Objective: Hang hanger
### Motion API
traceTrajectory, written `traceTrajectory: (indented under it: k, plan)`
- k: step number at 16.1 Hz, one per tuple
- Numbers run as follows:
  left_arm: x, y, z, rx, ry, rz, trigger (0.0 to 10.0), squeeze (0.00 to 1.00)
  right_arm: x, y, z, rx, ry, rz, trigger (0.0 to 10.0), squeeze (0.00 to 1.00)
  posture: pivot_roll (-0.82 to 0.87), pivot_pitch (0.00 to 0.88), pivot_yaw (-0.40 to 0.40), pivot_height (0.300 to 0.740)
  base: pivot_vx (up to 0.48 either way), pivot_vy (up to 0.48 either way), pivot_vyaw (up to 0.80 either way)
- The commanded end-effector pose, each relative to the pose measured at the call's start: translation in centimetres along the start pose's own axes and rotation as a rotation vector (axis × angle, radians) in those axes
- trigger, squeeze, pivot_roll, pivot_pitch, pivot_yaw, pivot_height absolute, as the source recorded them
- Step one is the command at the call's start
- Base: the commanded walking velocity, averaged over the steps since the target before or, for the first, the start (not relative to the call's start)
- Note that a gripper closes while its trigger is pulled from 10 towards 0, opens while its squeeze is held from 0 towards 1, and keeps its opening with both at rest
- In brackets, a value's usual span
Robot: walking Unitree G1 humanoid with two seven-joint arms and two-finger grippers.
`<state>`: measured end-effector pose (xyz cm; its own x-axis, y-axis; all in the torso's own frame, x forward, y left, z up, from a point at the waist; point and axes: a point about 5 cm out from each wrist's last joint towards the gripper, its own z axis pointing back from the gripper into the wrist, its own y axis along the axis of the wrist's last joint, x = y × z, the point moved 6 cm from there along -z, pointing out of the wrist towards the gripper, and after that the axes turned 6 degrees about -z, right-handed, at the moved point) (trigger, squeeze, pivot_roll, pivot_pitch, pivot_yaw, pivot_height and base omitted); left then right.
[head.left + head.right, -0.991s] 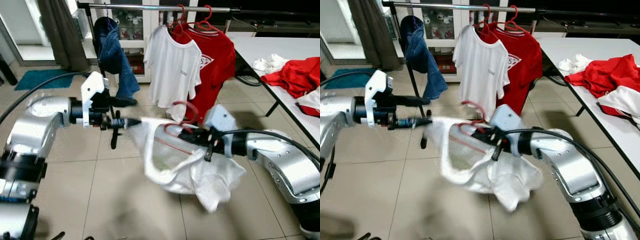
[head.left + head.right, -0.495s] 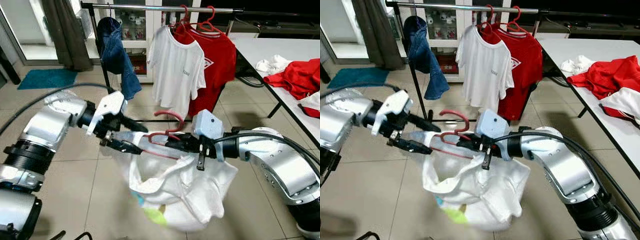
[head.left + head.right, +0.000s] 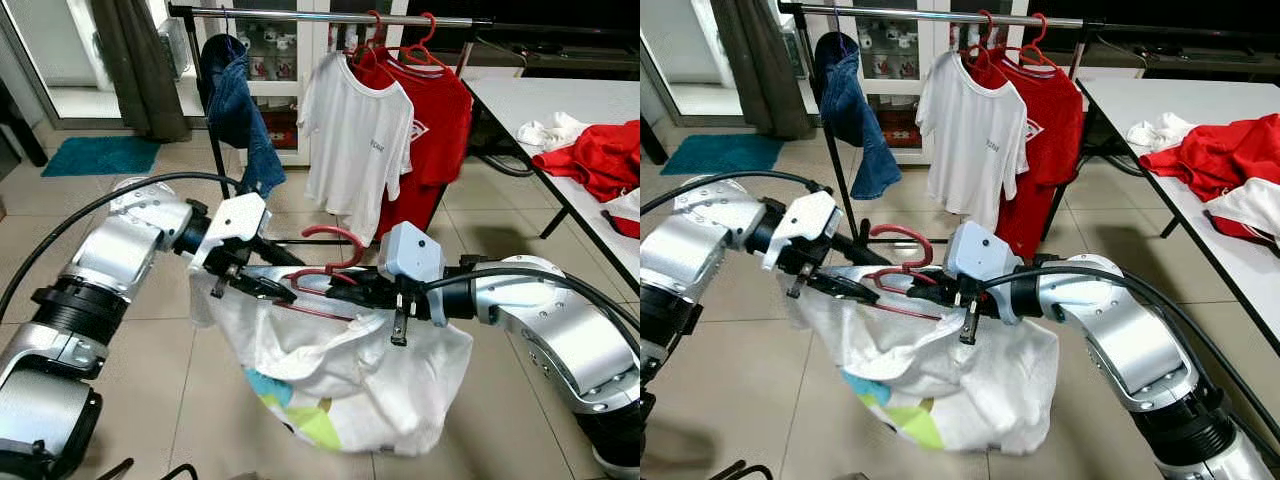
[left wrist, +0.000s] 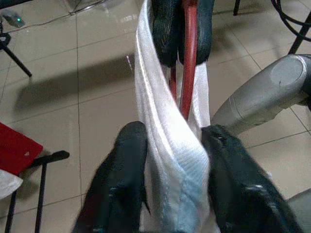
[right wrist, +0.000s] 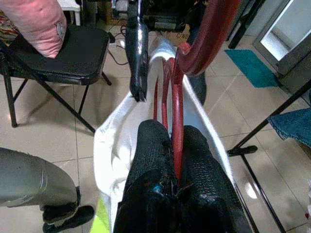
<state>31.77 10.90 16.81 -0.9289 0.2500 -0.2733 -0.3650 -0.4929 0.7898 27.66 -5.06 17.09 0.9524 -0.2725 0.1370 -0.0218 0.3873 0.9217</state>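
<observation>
The left gripper [image 3: 268,283] is pinching the collar edge of a white shirt [image 3: 340,375]; in the left wrist view its two black fingers [image 4: 127,165] are standing partly apart with a fold of the white cloth bunched between them. Just to the right, a red hanger [image 3: 330,262] is sitting inside the shirt's neck opening, its hook curving up above the cloth and its red bar running between the two grippers. The right gripper [image 3: 352,290] is meeting it from the other side, with its fingers [image 5: 150,150] closing tight on the hanger's neck, the red wire passing through the narrow gap between them. The shirt is hanging down from both grippers as a loose bag above the tiled floor [image 3: 150,340], showing a blue and green print low on its front. Behind, a clothes rail [image 3: 330,17] is carrying a pair of jeans [image 3: 237,110], a white T-shirt [image 3: 352,135] and a red T-shirt [image 3: 432,120] on red hangers; the small chest prints are too small for reading. At far right, a white table [image 3: 530,105] is holding a heap of red and white clothes [image 3: 592,160].
</observation>
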Motion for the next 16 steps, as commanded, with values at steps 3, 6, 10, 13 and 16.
traceTrajectory:
  k: [3,6,10,13,16]
  plan:
    - [-0.1,-0.7,0.1,-0.086,-0.011,-0.041,0.0,0.00,-0.4,0.9,0.0,0.019,0.013,0.023,10.0,0.00,-0.15,0.000,-0.010,0.740,0.000,0.000,0.00]
    - [-1.1,-0.5,0.0,-0.094,0.038,-0.052,0.0,0.00,-0.4,1.0,0.0,0.021,0.016,0.024,10.0,0.00,-0.15,0.000,-0.011,0.740,0.000,0.000,0.00]
    - [-0.9,-0.4,-0.2,-0.069,0.026,-0.038,0.0,0.00,-0.5,1.2,0.0,0.027,0.022,0.015,10.0,0.00,-0.15,0.000,-0.011,0.740,0.000,0.000,0.00]
    - [-0.5,-0.9,-0.2,-0.074,0.016,0.006,0.0,0.00,-0.5,1.2,0.0,0.032,0.017,0.000,10.0,0.00,-0.15,0.000,-0.010,0.740,0.000,0.000,0.00]
    - [-0.5,-1.7,-0.1,-0.100,0.050,0.052,0.0,0.00,0.3,1.8,0.3,0.083,-0.024,-0.065,10.0,1.00,-0.15,0.000,-0.007,0.740,0.000,0.000,0.00]
